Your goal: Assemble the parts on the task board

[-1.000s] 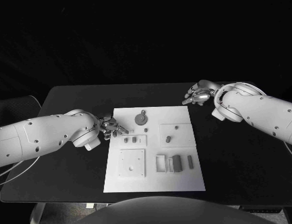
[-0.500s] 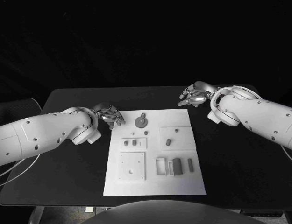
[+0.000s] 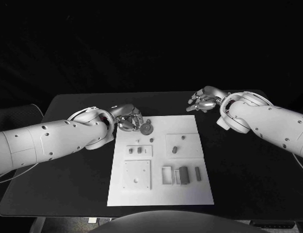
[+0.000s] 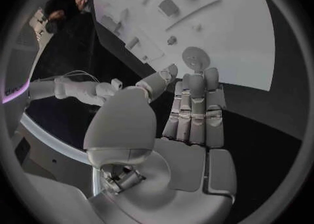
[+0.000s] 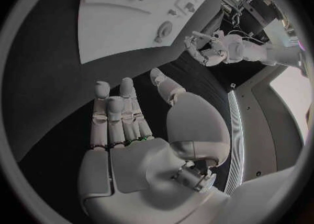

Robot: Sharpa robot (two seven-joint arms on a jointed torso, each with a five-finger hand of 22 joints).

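Hovering left hand point(image 3: 128, 118) at task board point(image 3: 186, 194) far edge, fingers extended, empty, just beside round part point(image 3: 146, 128). Best: pinch disc rim, lift straight. Right hand point(image 3: 204, 99) spread, empty, over worktop point(image 3: 249, 174).

Light falls from above onto the flat white rectangular task board point(image 3: 158, 194), the brightest thing in the head view, while the matte black table point(image 3: 249, 165) round it stays dim and the space behind it is fully dark. The small grey parts point(image 3: 183, 174) cast only short, soft shadows on the board, and small glints sit on the silver many-fingered left hand point(image 3: 128, 119) and right hand point(image 3: 204, 99). In both wrist views the fisheye lens bends the board's straight edges into curves, and a dark ring closes the circle's rim.
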